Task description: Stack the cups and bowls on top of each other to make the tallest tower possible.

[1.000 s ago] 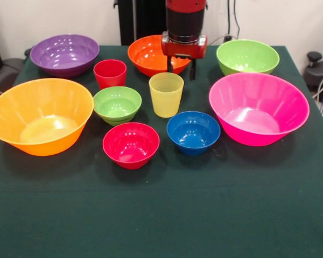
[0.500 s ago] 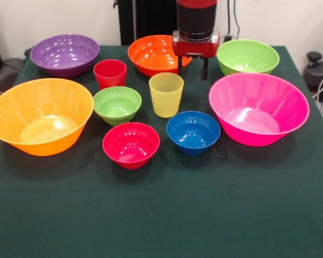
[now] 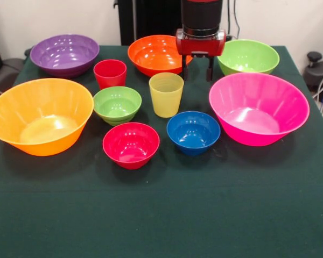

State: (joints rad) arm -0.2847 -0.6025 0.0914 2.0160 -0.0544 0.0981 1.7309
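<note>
Nothing is stacked; every piece stands alone on the table. The yellow cup [image 3: 166, 94] stands upright at the middle. The red cup [image 3: 110, 73] stands behind and left of it. The small blue bowl [image 3: 193, 132] and small red bowl [image 3: 131, 144] sit in front, the small green bowl [image 3: 117, 105] left of the yellow cup. My gripper [image 3: 197, 70] hangs open and empty above the cloth, behind and right of the yellow cup, between the medium orange bowl [image 3: 153, 54] and the medium green bowl [image 3: 247, 56].
The large pink bowl [image 3: 258, 108] sits at the right, the large orange-yellow bowl [image 3: 39, 116] at the left, the purple bowl [image 3: 64, 54] at the back left. The dark green tablecloth [image 3: 161, 215] covers the table.
My gripper has moved to the right across the back, from in front of the orange bowl to the gap beside the medium green bowl. The cups and bowls have not moved.
</note>
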